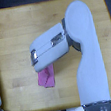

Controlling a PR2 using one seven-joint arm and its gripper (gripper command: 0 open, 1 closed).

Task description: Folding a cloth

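We look straight down on a wooden table point(9, 43) that fills most of the frame. Our white arm point(87, 57) rises from the bottom right, bends near the top and reaches back toward the centre, ending in the gripper point(35, 58) just left of the middle. The cloth point(46, 76) lies below the centre, a small pink patch poking out from under the wrist, its upper part hidden by the arm. It looks bunched or already doubled rather than spread flat, so we judge a fold is under way. The gripper sits right above the cloth's upper edge, probably to carry or press that edge, but its fingers are covered from this angle, so we cannot tell whether they are apart or closed on fabric.
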